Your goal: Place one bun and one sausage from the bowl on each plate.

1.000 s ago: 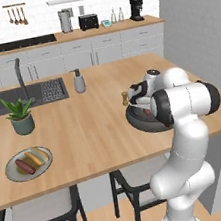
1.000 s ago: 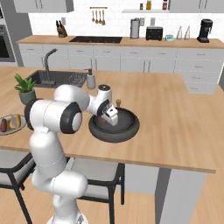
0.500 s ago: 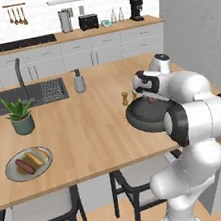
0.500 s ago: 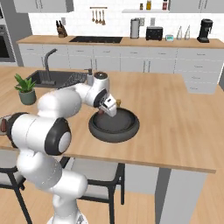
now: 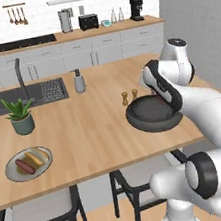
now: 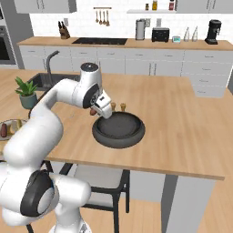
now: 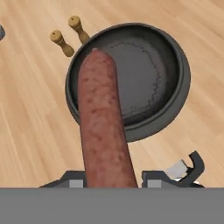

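My gripper (image 6: 97, 110) is shut on a reddish-brown sausage (image 7: 105, 127) and hangs just above the left rim of the dark bowl (image 6: 119, 136). In the hand view the sausage stands up from between the fingers and covers part of the bowl (image 7: 175, 100), whose dark inside shows nothing in it. In the left base view my arm hides the hand over the bowl (image 5: 152, 121). Far to the left on the counter, the beige-olive plate (image 5: 13, 173) carries one sausage (image 5: 24, 166) and one bun (image 5: 36, 156).
Two small wooden shakers (image 5: 129, 96) stand just behind the bowl. A potted plant (image 5: 20, 116), a soap dispenser (image 5: 79, 81) and the sink (image 5: 10, 100) lie to the left. Stools stand under the counter's near edge.
The hand has risen out of the bowl with the sausage and shifted towards the bowl's left rim. The arm has swung into a different pose.
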You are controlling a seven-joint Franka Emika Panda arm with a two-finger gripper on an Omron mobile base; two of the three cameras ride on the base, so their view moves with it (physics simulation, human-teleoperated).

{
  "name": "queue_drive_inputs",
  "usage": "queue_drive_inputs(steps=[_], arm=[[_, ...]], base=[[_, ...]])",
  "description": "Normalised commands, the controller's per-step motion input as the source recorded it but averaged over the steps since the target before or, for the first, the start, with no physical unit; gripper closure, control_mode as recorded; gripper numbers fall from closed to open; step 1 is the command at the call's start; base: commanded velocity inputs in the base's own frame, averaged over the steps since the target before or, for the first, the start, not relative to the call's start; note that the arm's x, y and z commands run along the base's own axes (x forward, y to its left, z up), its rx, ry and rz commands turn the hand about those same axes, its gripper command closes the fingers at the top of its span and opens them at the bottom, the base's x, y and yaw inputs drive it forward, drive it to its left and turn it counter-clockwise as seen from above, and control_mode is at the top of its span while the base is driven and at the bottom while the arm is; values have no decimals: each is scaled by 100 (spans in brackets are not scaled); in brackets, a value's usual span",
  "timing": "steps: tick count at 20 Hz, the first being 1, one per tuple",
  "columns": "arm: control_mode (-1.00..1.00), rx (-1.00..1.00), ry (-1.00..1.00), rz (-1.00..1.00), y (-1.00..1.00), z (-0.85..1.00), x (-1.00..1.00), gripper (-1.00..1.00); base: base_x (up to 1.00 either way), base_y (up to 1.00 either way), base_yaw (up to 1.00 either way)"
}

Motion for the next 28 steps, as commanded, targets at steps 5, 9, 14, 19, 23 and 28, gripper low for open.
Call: queue_drive_inputs(steps=[5,9,14,19,23,28], arm=[[-100,0,12,0,12,59,-100,100],[-100,0,11,0,14,38,-100,100],[-100,0,3,0,7,24,-100,100],[100,-1,0,0,9,2,-50,100],[100,0,0,0,0,0,0,100],[100,0,0,0,0,0,0,100]], base=[[0,0,0],[0,0,0],[0,0,0],[-40,22,0],[-99,100,2],[-26,100,13]])
